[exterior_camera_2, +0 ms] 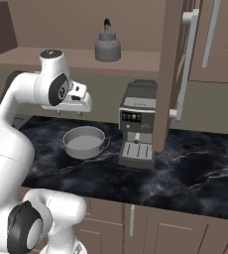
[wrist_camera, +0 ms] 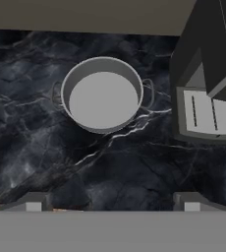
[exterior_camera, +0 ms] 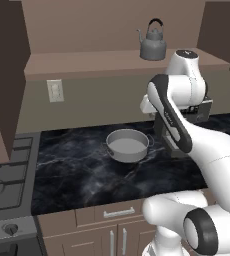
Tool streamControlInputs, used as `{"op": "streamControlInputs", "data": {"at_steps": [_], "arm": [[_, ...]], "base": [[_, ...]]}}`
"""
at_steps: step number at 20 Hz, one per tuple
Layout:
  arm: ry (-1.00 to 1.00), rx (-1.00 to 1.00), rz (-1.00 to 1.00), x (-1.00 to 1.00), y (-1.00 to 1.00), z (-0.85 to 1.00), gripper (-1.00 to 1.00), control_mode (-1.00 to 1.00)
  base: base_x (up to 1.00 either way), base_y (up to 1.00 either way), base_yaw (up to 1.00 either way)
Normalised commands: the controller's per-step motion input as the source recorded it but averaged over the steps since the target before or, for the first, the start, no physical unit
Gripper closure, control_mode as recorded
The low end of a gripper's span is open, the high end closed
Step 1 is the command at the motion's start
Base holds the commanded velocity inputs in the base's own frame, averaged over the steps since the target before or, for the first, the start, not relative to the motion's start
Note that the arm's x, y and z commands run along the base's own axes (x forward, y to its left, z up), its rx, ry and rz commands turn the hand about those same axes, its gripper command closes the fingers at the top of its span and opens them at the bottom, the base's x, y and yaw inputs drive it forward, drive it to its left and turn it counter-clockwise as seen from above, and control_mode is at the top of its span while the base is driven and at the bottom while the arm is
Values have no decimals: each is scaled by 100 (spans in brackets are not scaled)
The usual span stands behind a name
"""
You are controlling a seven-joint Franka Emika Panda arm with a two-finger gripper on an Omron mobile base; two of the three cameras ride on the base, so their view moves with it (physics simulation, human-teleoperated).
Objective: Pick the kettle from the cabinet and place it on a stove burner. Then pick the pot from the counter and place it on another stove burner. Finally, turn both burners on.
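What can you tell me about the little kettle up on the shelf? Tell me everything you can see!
The kettle is small, grey and looks like metal. It has a round body, a curved spout pointing left in the left base view, a lid with a knob on top, and a tall black arched handle. It stands upright on the brown shelf board of the open cabinet, above the black counter. Only the shelf touches it; the gripper hangs open, lower down and empty.

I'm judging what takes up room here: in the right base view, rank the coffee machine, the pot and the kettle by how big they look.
1. Coffee machine, clearly the largest.
2. Pot.
3. Kettle, though it sits farther back on the cabinet shelf, so its smaller look is partly distance.
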Motion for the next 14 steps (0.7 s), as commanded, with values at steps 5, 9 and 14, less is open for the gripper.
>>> {"op": "streamControlInputs", "data": {"at_steps": [5,9,14], "arm": [[0,0,0,0,-1,0,-100,-100],[-8,0,0,0,-12,1,-100,-100],[-14,0,-1,-1,-8,17,-100,-100]], "base": [[0,0,0],[0,0,0],[0,0,0]]}}
